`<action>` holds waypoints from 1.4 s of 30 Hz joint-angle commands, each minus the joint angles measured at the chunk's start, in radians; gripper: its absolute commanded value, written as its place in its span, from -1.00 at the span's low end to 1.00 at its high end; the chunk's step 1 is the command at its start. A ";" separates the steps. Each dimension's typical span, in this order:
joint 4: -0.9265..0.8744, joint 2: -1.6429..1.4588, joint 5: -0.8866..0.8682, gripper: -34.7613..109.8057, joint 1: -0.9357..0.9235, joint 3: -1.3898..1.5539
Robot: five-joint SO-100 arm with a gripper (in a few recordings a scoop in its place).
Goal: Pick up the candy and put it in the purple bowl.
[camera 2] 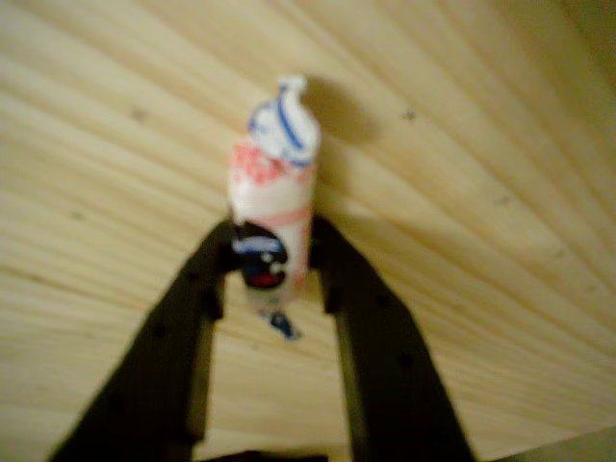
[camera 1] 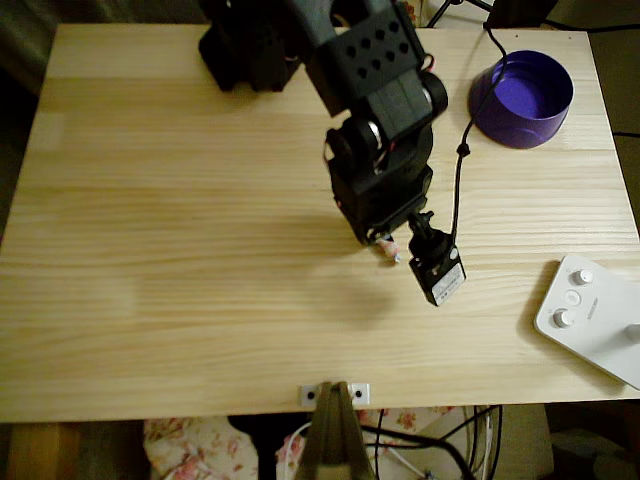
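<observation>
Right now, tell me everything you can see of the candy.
The candy is a small oblong sweet in a pale pink-white wrapper with red speckles, a dark round mark and blue stripes near its twisted end. In the wrist view it sits between the gripper's two black jaws, which press against its lower sides, its twisted tip pointing away from them and casting a shadow on the wooden table. In the overhead view it shows as a tiny pale speck under the arm, far from the purple bowl.
</observation>
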State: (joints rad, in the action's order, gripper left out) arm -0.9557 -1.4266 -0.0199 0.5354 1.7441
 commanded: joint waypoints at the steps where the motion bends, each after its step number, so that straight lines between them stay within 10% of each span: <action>1: -0.003 -0.055 -0.009 -0.42 0.000 -0.052; 42: -0.212 -0.377 0.020 -0.45 0.018 -0.014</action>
State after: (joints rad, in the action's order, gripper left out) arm -1.1382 -1.6613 -0.0031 0.5415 1.7457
